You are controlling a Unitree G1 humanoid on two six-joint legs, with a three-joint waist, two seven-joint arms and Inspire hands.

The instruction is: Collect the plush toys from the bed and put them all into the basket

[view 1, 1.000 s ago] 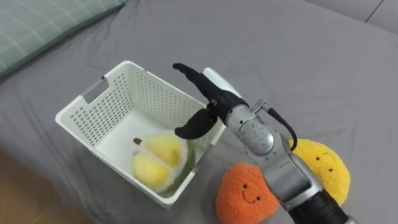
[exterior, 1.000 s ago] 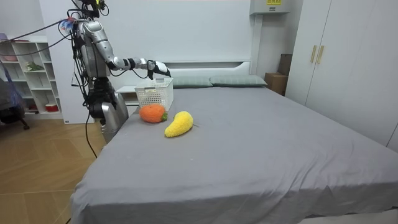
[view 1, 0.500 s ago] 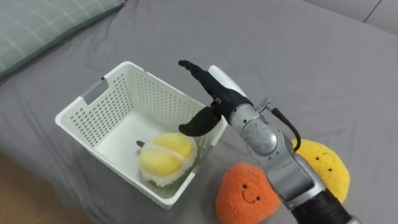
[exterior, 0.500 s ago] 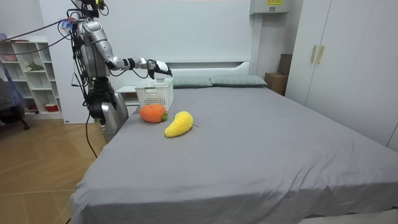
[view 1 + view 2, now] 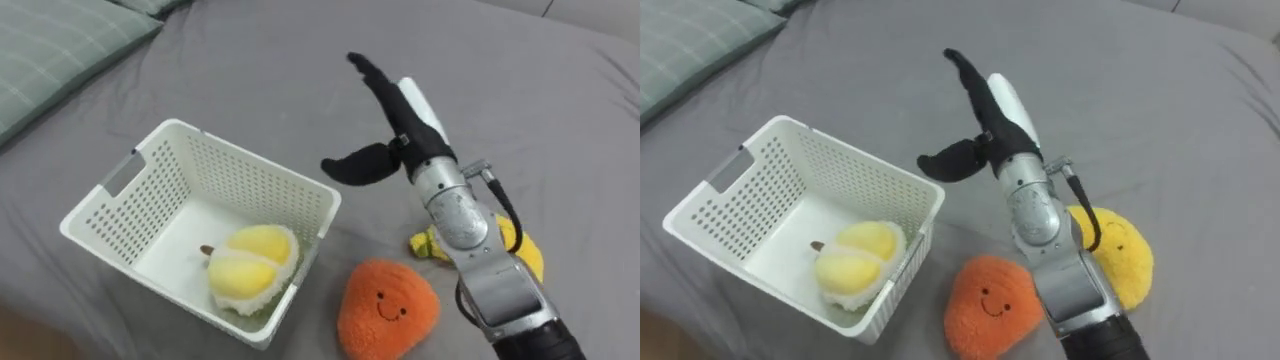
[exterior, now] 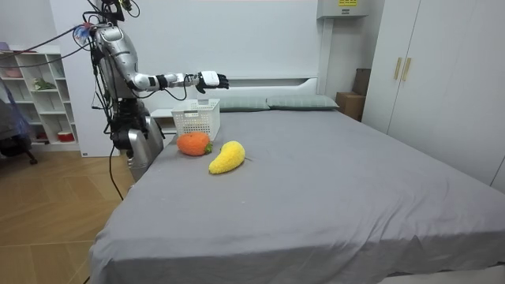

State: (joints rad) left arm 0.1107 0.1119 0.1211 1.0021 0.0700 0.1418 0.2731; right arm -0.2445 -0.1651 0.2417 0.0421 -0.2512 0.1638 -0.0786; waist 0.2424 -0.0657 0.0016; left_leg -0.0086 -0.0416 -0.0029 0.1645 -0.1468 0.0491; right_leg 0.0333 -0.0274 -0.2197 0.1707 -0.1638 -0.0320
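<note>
A white perforated basket (image 5: 105, 189) (image 5: 710, 185) (image 6: 196, 122) sits on the grey bed and holds a yellow plush fruit (image 5: 248, 268) (image 5: 855, 255). Beside it on the sheet lie an orange plush with a smiling face (image 5: 387, 308) (image 5: 988, 303) (image 6: 192, 143) and a yellow plush (image 5: 523, 252) (image 5: 1114, 250) (image 6: 226, 156), partly hidden by my right forearm. My right hand (image 5: 402, 125) (image 5: 990, 115) (image 6: 213, 79) is open and empty, raised above the bed to the right of the basket, fingers stretched away from me, thumb out to the left.
A green checked pillow (image 5: 55, 45) (image 5: 685, 35) lies at the far left near the bed's head. I stand at the bed's corner beside the basket; white shelves (image 6: 39, 102) are behind me. Wide grey sheet stretches to the right.
My right hand has lifted from above the basket's rim and swung up and to the right, fingers straight. The yellow plush fruit has settled in the basket. The view shifted slightly.
</note>
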